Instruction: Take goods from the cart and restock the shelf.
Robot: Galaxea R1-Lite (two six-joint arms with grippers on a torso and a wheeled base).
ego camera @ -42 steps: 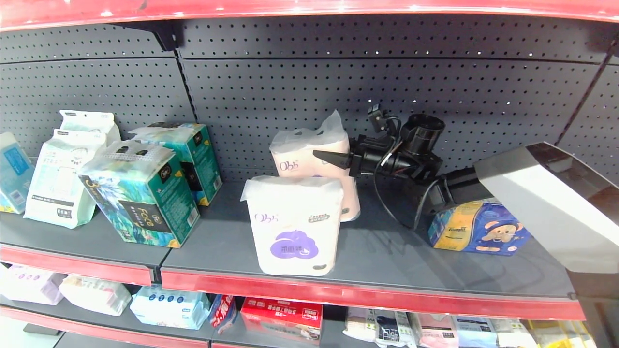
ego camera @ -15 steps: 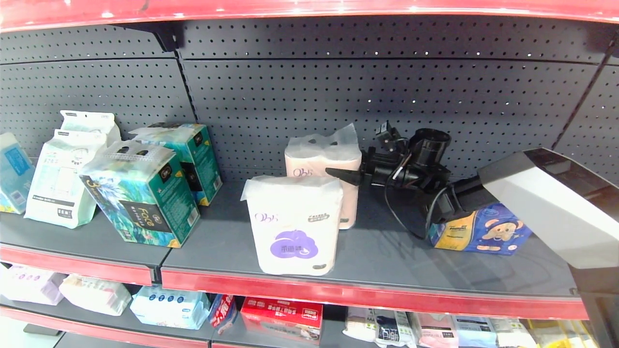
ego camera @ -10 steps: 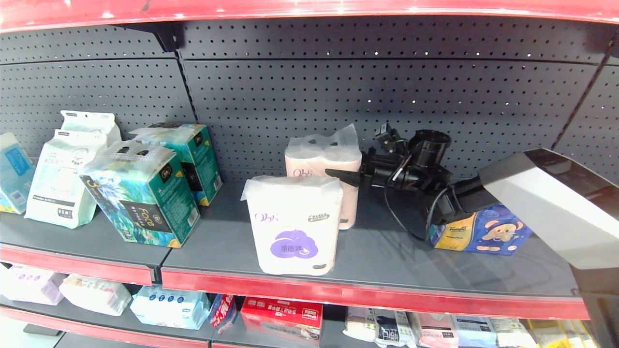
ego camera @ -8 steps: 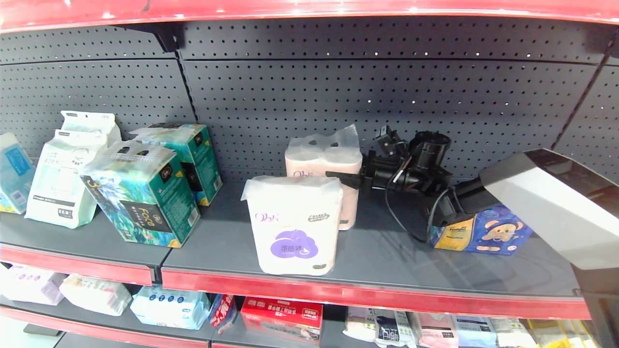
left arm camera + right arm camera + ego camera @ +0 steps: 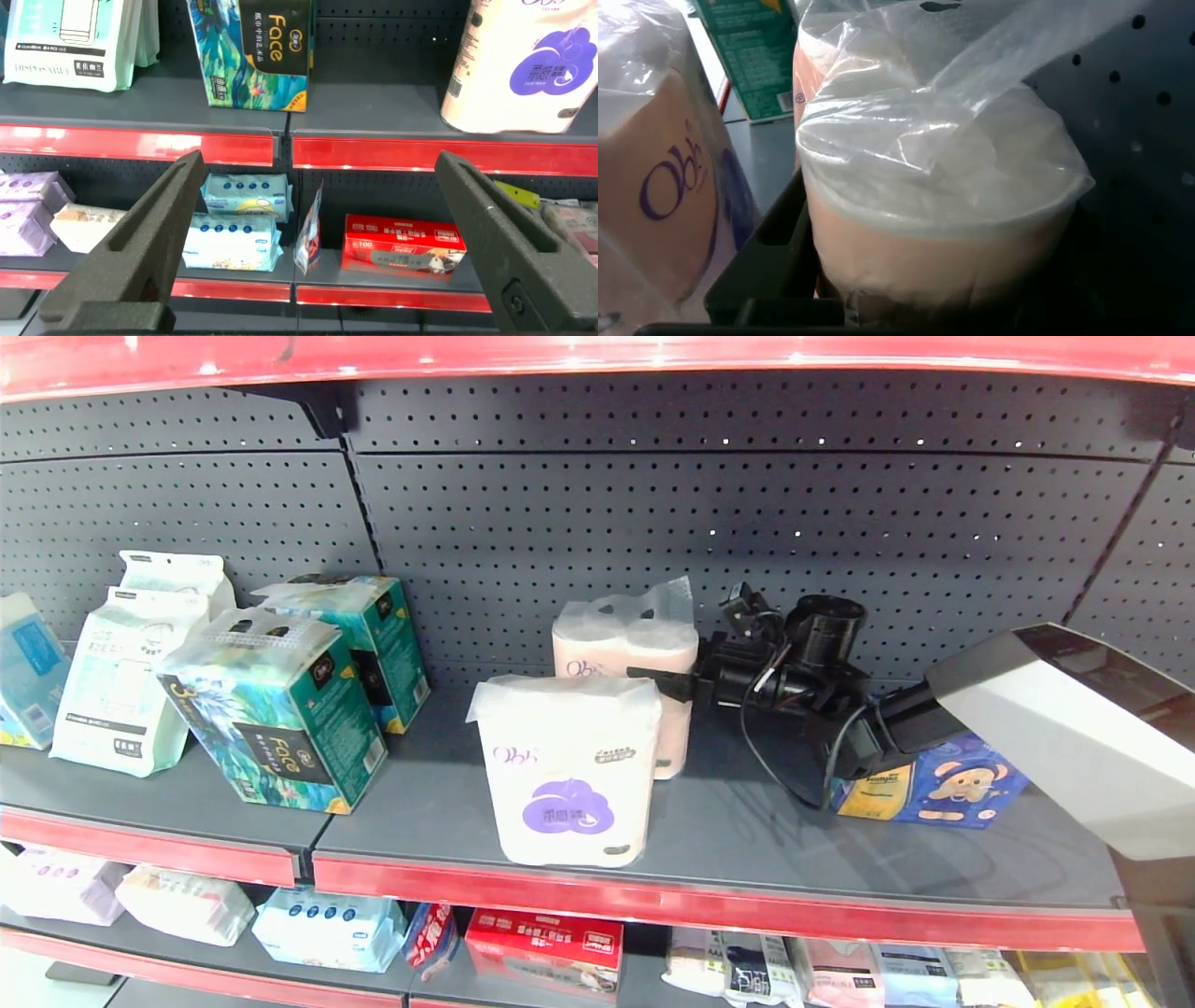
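Pink toilet roll pack (image 5: 621,644) came down from a raised, tilted hold and stood upright on the shelf (image 5: 747,831), just behind the white-and-purple roll pack (image 5: 565,770) and near the pegboard back panel (image 5: 653,504). Barely any motion over the last half second. Right pincer (image 5: 649,663) was still closed on its sides. Placement looked done, with release and pull-back pending; the loose bag top could snag. Left pincer (image 5: 318,233) hung wide open, empty, facing the shelf's front edge
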